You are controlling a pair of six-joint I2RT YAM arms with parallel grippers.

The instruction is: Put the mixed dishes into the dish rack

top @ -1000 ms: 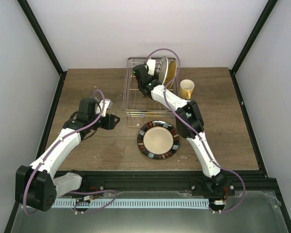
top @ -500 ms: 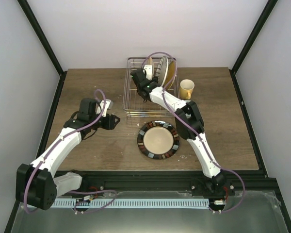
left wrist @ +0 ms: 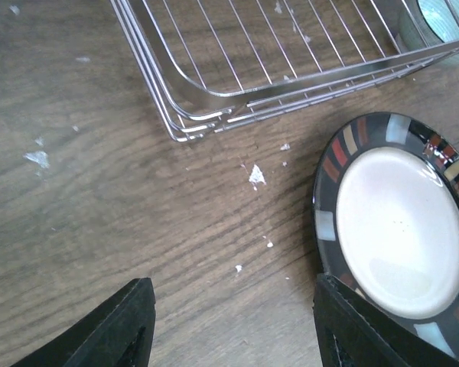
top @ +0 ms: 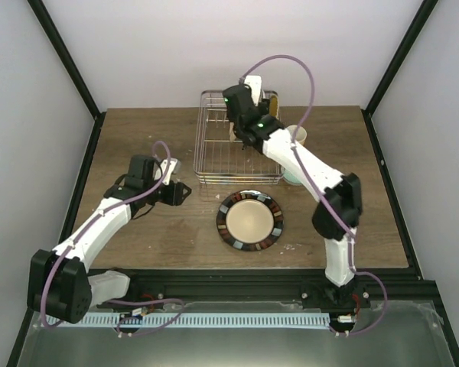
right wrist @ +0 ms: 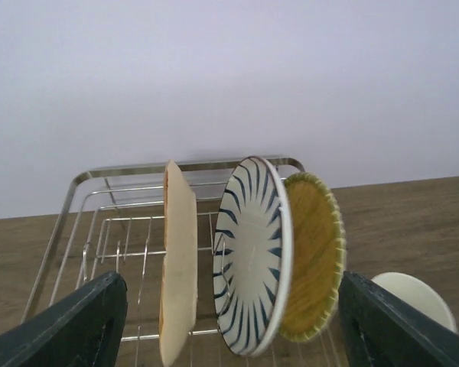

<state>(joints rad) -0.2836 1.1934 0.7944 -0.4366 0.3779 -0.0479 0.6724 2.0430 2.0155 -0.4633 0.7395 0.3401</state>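
We see a brown wood-grain tabletop [top: 138,138] enclosed by plain white walls: a back wall [top: 229,46] and two side panels [top: 15,191], joined along slanting black posts [top: 65,57]. The light is soft and even, with only faint shadows. A black rail [top: 237,287] runs along the near edge. Up close, we notice small white flecks [left wrist: 255,176] scattered on the wood.

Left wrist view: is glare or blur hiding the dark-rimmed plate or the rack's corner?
Left wrist view: no; the dark-rimmed plate and dish rack corner are sharp, only small glints on the plate's rim; the left tool is dark and out of focus. Top external view: even light, soft shadows.
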